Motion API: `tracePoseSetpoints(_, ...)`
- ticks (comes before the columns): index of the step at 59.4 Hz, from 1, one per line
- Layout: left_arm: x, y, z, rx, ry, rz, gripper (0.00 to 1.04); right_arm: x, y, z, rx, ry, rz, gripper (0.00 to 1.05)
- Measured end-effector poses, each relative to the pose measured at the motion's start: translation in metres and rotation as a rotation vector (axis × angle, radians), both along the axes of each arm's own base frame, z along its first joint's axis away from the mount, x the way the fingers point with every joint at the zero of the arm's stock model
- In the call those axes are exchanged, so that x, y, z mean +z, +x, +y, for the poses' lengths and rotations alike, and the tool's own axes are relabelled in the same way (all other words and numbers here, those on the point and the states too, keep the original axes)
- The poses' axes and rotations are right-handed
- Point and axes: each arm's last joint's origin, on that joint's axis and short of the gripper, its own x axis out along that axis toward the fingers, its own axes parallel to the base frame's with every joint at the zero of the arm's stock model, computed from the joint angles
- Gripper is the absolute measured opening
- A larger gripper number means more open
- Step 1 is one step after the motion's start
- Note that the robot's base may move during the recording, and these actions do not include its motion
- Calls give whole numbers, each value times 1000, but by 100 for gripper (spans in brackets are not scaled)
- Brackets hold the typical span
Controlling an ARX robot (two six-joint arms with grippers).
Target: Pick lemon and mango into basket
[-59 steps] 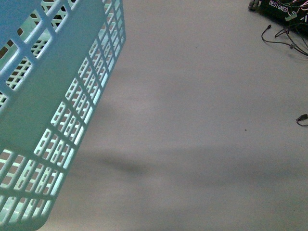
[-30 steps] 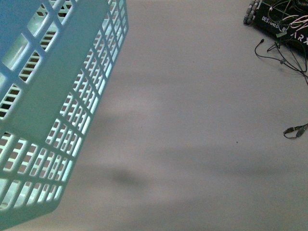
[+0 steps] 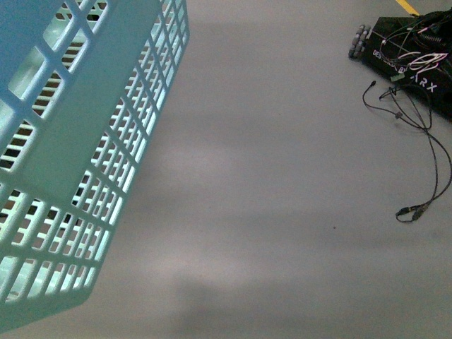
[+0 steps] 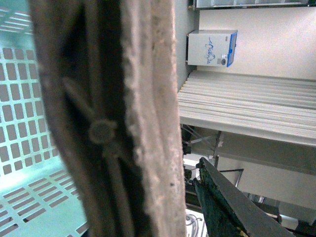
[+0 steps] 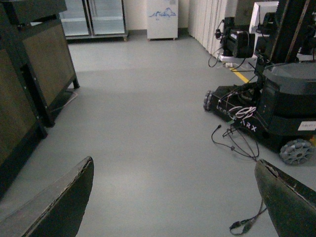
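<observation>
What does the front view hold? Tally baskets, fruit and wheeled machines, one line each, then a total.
basket: 1
wheeled machine: 1
fruit: 0 in view
Total: 2
</observation>
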Motion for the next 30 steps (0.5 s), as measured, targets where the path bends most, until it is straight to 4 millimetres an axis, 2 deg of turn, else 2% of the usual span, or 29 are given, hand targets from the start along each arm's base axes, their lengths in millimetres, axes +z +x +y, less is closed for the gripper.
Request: tracePoseSetpoints(30, 0, 0, 0, 0, 0, 0, 29, 0, 0, 0, 0, 0, 0, 96)
